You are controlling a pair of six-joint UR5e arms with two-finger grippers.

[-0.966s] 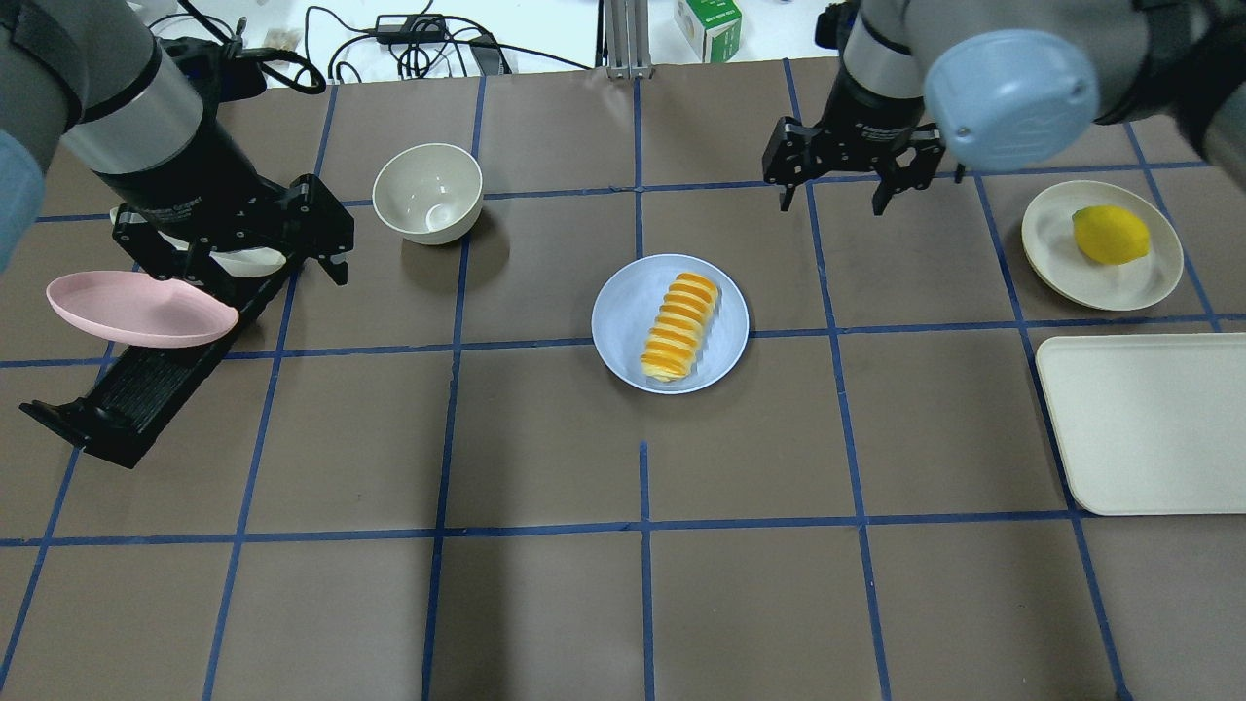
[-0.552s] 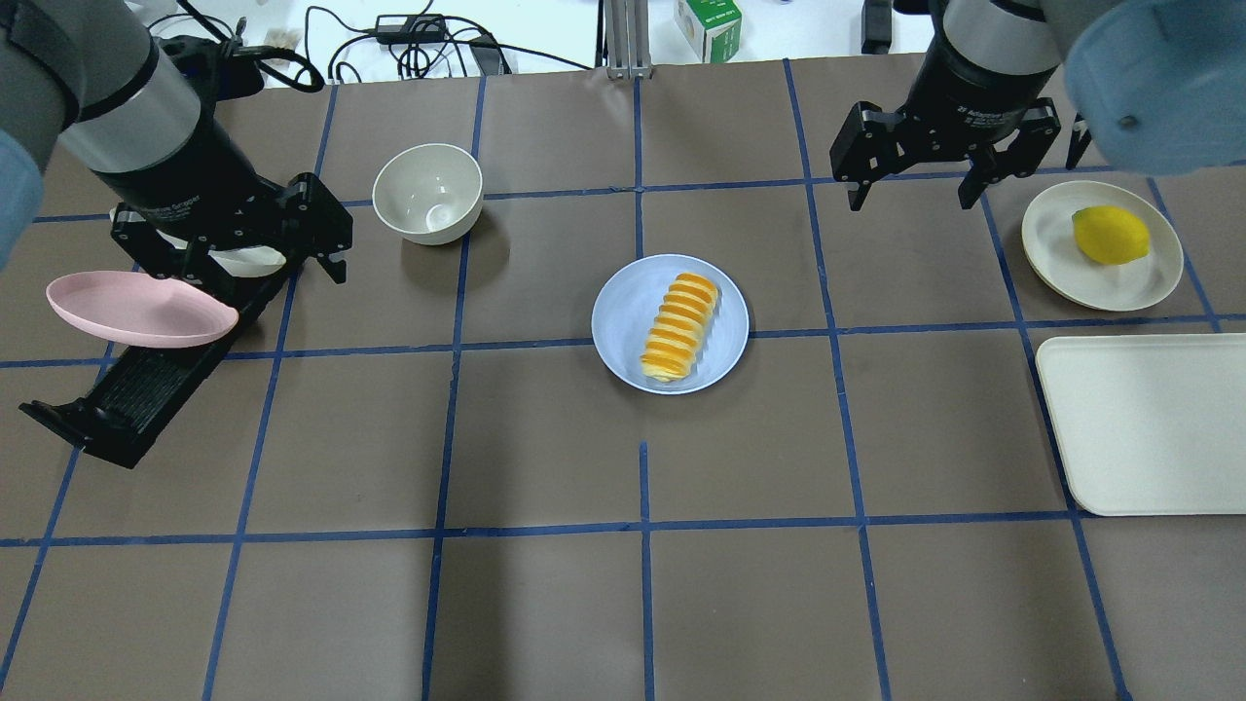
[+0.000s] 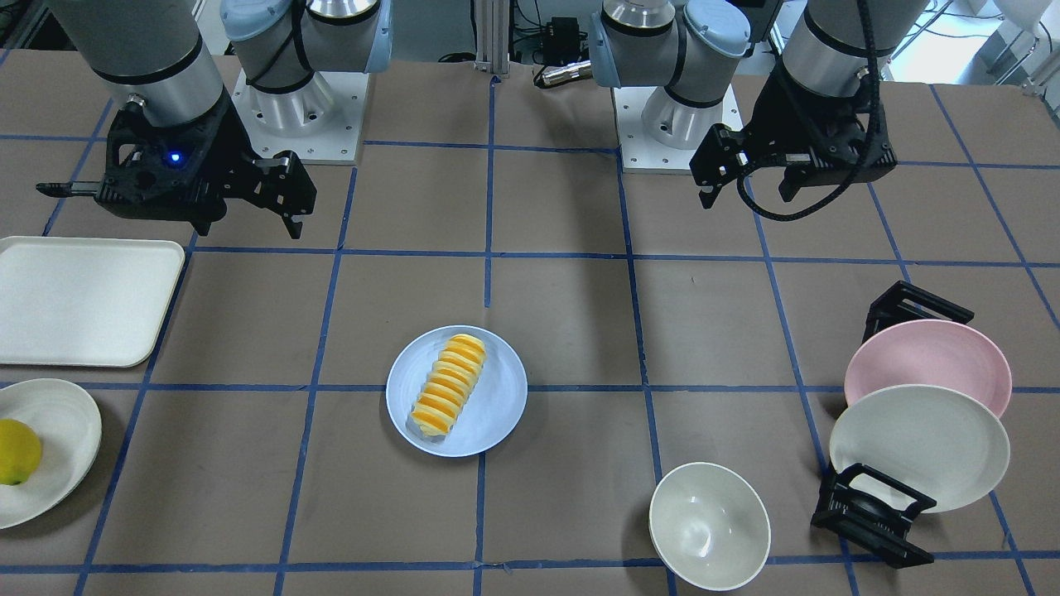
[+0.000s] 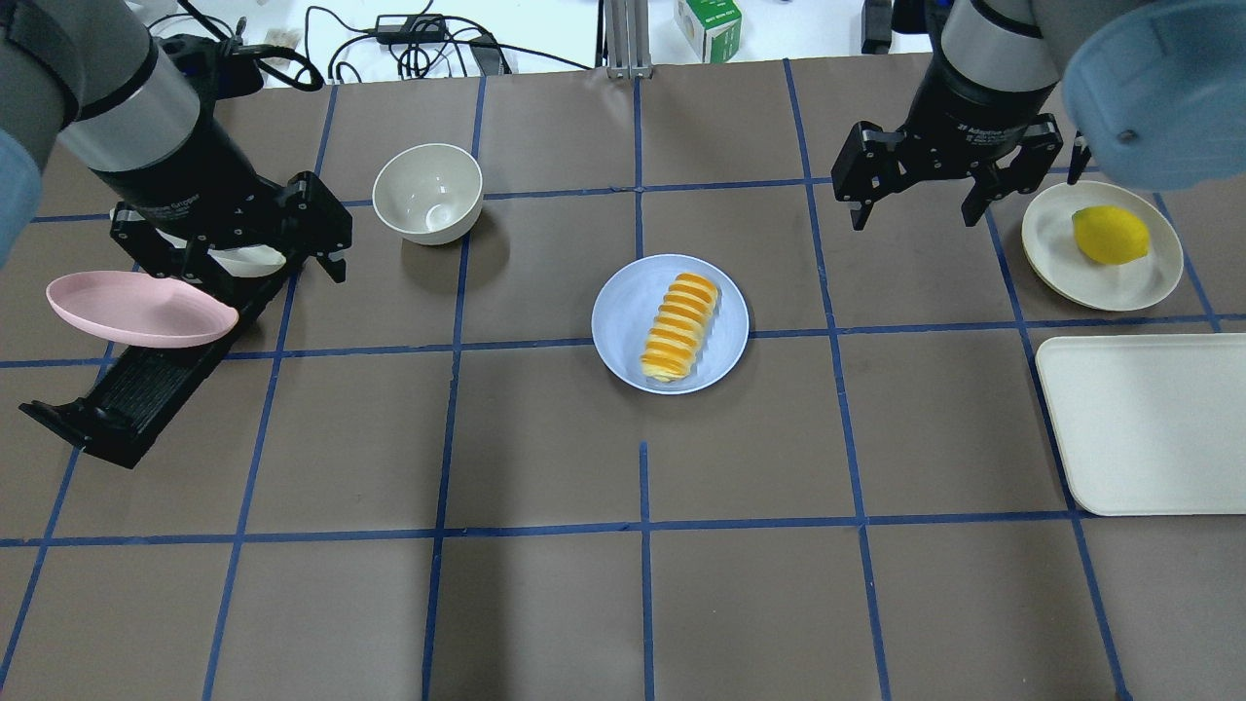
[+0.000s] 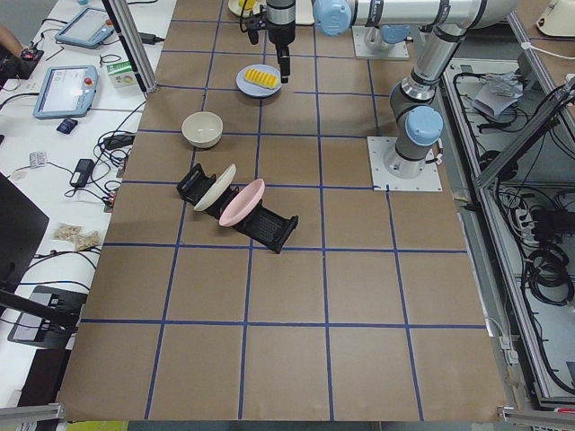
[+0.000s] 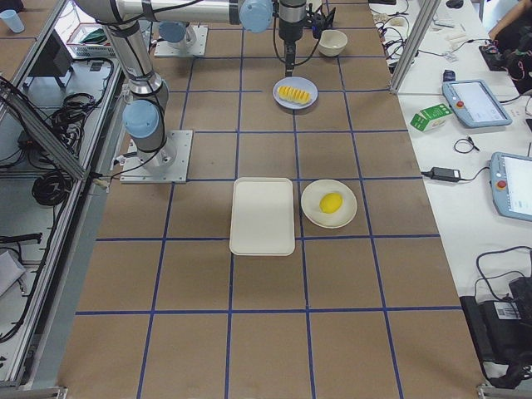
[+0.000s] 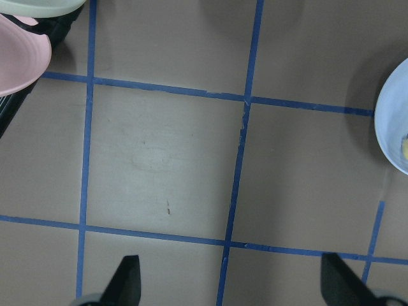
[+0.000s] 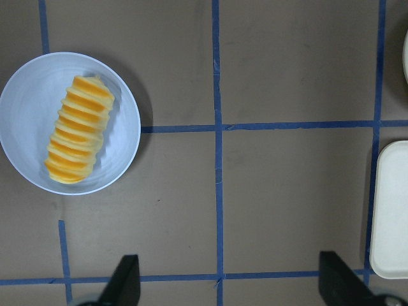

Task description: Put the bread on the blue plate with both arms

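The bread (image 4: 679, 327), a ridged orange-topped loaf, lies diagonally on the blue plate (image 4: 623, 321) at the table's middle. Both show in the front view (bread (image 3: 451, 383), plate (image 3: 499, 407)) and the right wrist view (bread (image 8: 78, 129), plate (image 8: 29, 115)). My right gripper (image 4: 915, 222) is open and empty, raised above the table in front and to the right of the plate. My left gripper (image 4: 248, 273) is open and empty, to the plate's left over bare table. The left wrist view catches only the plate's edge (image 7: 394, 127).
A white bowl (image 4: 428, 192) stands behind and left of the plate. A pink plate (image 4: 136, 310) and a cream plate lean in a black rack (image 4: 127, 389) at the left. A lemon (image 4: 1110, 235) sits on a cream plate (image 4: 1051, 253) at the right, above a cream tray (image 4: 1149, 424).
My right gripper has moved to the right, away from the blue plate and towards the lemon plate. The left arm, the bread and the plate have not moved.
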